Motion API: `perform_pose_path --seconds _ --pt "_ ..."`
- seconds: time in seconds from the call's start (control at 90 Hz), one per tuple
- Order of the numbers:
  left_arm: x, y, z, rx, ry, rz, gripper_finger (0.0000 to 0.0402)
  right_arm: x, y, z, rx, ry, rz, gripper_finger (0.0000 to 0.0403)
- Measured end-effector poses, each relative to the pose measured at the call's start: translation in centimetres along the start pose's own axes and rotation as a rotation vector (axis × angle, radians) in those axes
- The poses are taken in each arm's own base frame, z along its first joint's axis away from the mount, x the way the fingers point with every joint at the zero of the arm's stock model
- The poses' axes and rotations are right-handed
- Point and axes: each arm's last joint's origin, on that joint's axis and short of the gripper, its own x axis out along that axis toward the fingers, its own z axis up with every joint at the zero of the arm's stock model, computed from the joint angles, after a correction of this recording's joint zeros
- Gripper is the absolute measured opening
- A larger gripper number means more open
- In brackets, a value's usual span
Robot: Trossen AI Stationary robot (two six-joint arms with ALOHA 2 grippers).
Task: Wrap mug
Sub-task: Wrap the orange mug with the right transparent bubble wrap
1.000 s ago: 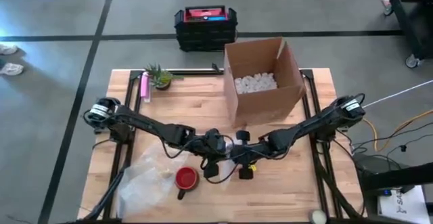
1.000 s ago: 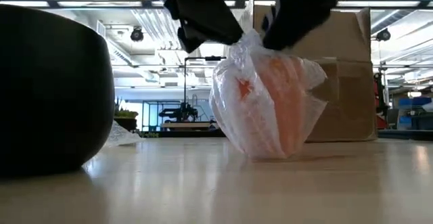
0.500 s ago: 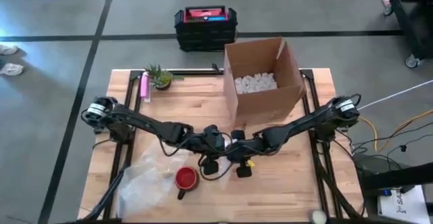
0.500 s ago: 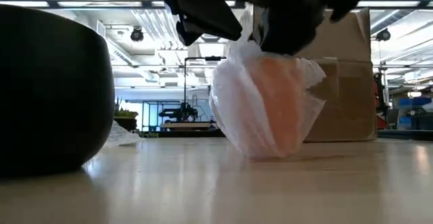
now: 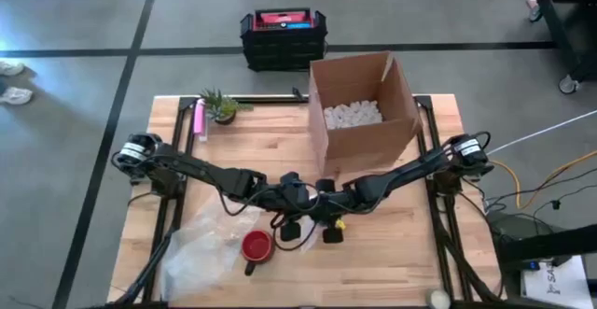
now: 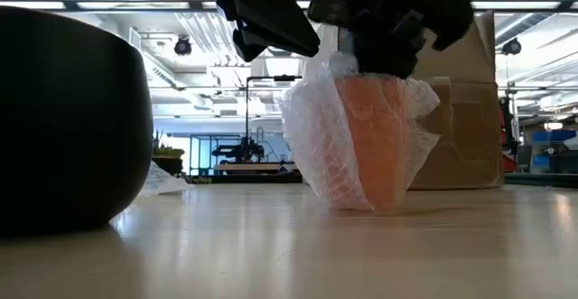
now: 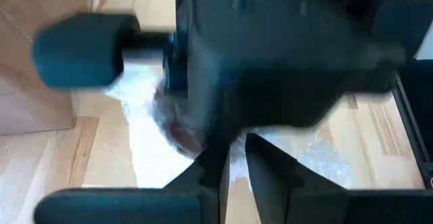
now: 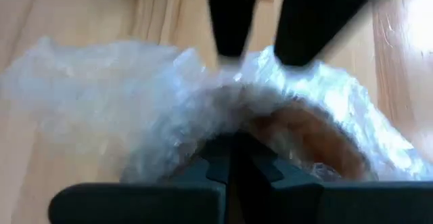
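The orange mug [image 6: 375, 136] stood mid-tabletop [image 5: 392, 262] inside bubble wrap [image 6: 316, 145] that blurred its shape. The right end effector [image 8: 233, 158] was pressed together pinching the wrap, while the left end effector [image 7: 233, 163] sat slightly spread, hiding the mug's top from above

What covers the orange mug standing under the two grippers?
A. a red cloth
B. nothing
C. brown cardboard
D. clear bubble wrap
D: in the low view clear bubble wrap bunches around the orange mug, gathered at its top beneath both grippers.
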Motion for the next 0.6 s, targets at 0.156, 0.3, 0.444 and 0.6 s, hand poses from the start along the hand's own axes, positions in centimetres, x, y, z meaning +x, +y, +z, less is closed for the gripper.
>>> perform_pose_path --seconds 0.156,0.3,0.444,0.6 --pt "0.0 0.0 -0.1 -0.006 0.008 0.003 0.0036 -4.0 0.0 1.5 -0.003 -0.116 0.014 0.0" --pt "-0.2 0.1 -0.1 -0.009 0.017 0.005 0.0036 -4.9 0.0 1.5 -0.005 -0.132 0.025 0.0" --pt "-0.4 0.1 -0.1 -0.01 0.013 0.004 0.0036 -3.7 0.1 1.2 -0.005 -0.119 0.05 0.0" --pt "-0.4 0.1 -0.1 -0.009 0.018 0.006 0.0036 -0.8 0.2 0.6 -0.005 -0.059 0.044 0.0"
